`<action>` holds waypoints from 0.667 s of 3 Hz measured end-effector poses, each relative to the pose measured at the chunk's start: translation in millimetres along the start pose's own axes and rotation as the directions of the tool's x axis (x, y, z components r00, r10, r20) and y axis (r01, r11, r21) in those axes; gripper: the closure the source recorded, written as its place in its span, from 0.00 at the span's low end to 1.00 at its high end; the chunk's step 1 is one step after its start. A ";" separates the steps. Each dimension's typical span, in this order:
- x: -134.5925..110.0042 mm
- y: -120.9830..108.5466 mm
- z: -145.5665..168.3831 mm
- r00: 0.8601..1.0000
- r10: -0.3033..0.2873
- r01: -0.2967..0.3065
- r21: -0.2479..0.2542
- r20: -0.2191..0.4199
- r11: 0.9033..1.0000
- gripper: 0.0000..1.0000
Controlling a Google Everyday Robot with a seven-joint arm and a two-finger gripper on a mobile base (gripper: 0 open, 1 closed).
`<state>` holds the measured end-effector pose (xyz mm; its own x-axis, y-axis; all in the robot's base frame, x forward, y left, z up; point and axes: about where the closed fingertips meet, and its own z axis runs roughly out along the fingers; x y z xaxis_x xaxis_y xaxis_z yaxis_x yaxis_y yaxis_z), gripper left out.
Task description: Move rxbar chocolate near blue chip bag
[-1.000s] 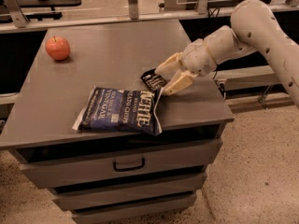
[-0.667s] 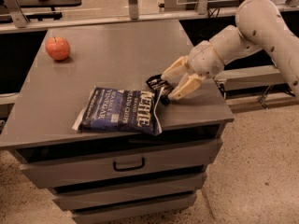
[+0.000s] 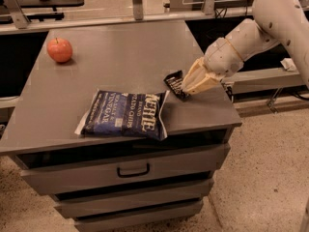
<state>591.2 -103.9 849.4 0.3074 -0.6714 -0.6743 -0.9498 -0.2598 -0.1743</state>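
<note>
The rxbar chocolate (image 3: 175, 84) is a small black bar, tilted, just right of the blue chip bag's right end seam. My gripper (image 3: 187, 87) comes in from the right and is opening at the bar's right end, low over the table top. The blue chip bag (image 3: 124, 114) lies flat near the front edge of the grey table (image 3: 120, 52), with white lettering facing up. The bar's lower end is close to the table surface; I cannot tell if it touches.
A red apple (image 3: 59, 50) sits at the table's far left. The table has drawers below with a handle (image 3: 133, 170). The table's right edge is just under my arm (image 3: 241, 42). Shelving and rails stand behind.
My gripper has moved right with the rxbar chocolate in it. The chip bag and apple have not moved.
</note>
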 end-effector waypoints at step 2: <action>19.4 -7.5 -25.7 0.996 0.022 -0.018 0.050 -0.082 0.999 0.36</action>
<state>605.7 -132.9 856.1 0.2897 -0.7319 -0.6168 -0.9570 -0.2121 -0.1978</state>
